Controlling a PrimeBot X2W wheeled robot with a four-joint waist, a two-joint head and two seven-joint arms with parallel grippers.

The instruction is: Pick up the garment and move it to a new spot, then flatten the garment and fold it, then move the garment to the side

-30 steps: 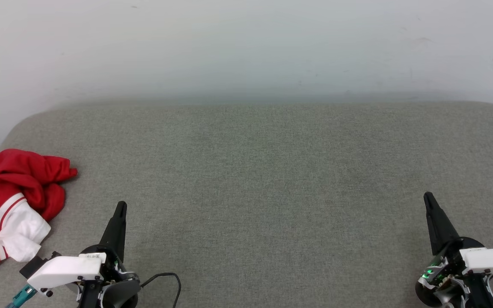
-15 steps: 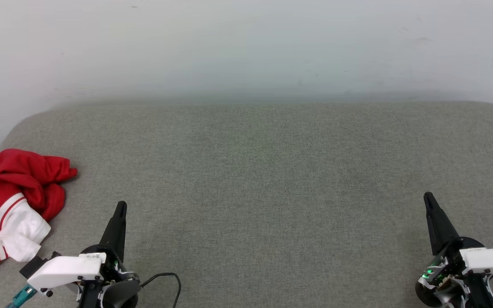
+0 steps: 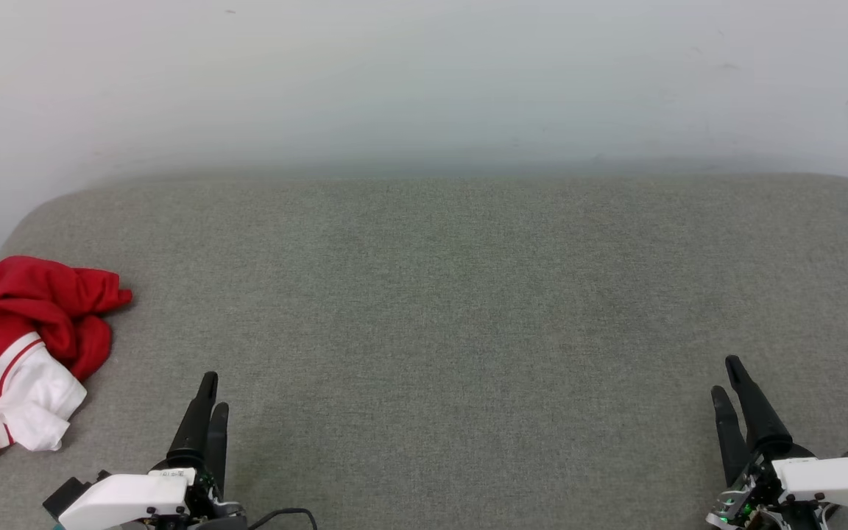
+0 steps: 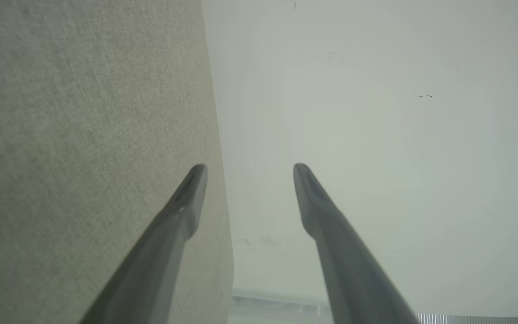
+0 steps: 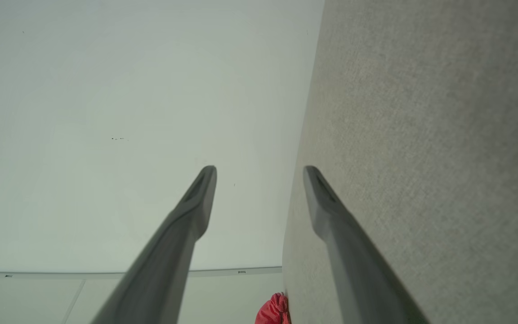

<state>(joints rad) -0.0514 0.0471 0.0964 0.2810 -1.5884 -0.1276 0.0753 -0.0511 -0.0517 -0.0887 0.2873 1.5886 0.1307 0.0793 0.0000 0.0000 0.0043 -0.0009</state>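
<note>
- Garment (image 3: 26, 346) lay crumpled at the left edge of the grey pad (image 3: 453, 309), with a white sleeve and striped trim showing
- Left gripper (image 3: 215, 391) was at the pad's near side, right of the garment and apart from it, fingers spread, holding nothing
- Right gripper (image 3: 725, 376) was well apart at the near right, fingers likewise spread and empty
- A white wall (image 3: 424, 81) stood behind the pad
</note>
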